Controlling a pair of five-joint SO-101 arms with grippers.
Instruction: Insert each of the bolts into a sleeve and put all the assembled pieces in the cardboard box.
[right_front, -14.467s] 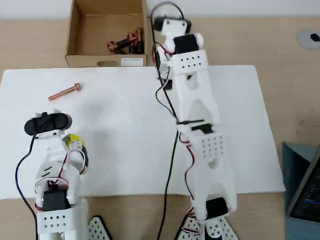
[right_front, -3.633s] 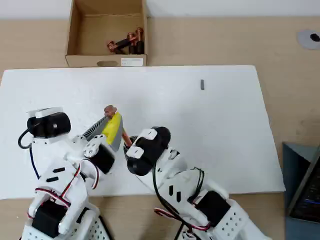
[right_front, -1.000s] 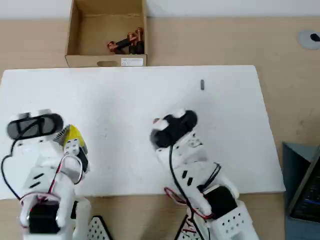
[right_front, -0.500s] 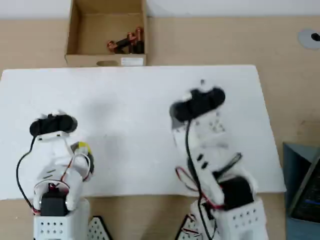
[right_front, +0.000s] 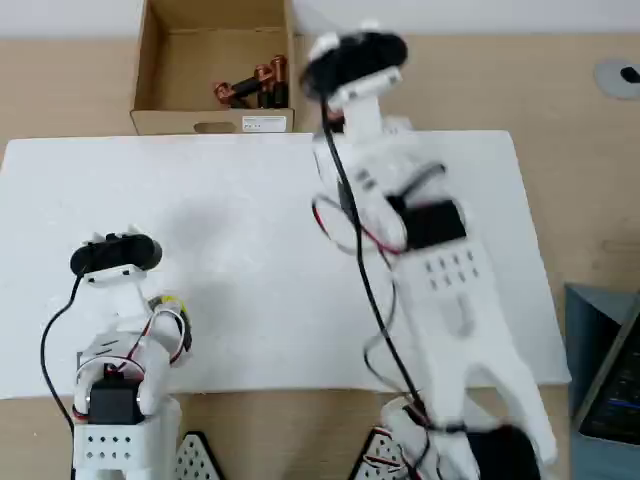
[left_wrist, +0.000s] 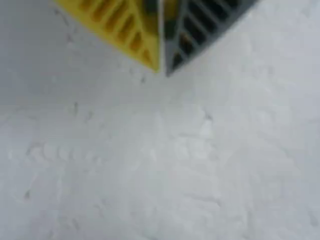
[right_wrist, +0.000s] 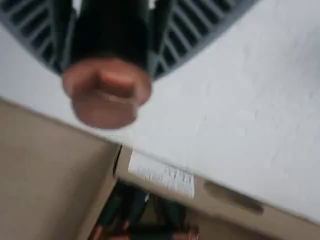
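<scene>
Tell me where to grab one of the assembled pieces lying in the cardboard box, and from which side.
Probably on the black sleeve, across its middle, coming straight down through the open top. The assembled pieces lie flat, bunched in a corner of the cardboard box, so its walls block a sideways approach, and the copper heads are small.

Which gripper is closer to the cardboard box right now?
Right. The right gripper, shut on an assembled piece, hangs by a front corner of the cardboard box; the left gripper sits shut over the white mat, well short of the box.
</scene>
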